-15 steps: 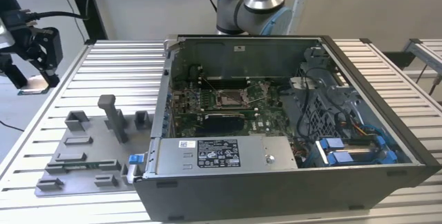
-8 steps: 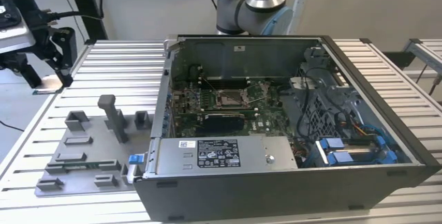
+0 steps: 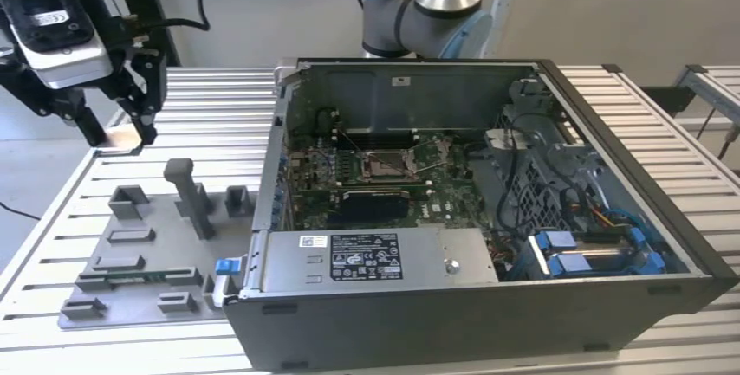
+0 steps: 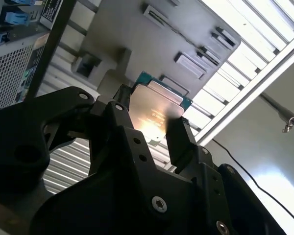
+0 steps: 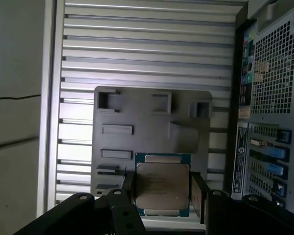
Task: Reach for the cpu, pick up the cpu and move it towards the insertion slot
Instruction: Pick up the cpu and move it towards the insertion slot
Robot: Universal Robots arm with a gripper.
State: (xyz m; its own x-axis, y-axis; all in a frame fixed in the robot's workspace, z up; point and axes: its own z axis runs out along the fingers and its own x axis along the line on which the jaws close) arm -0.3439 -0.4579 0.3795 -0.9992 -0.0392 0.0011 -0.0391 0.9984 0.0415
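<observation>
The claw (image 5: 164, 195) is pinching the cpu (image 5: 162, 183) by opposite edges above the grey fixture plate (image 5: 147, 142); the chip is probably handling as light, stiff, slick and fragile.

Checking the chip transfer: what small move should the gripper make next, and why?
Probably travel toward the exterior view's right: the gripper holds the thin silvery square cpu above the grey fixture plate, away from the metal-framed insertion slot.

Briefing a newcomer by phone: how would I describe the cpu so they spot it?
On the slatted metal table lies a grey plastic fixture plate. Near it, the black gripper holds the cpu: a thin square chip, silver-topped, green-rimmed, unlike the dull grey blocks.
</observation>
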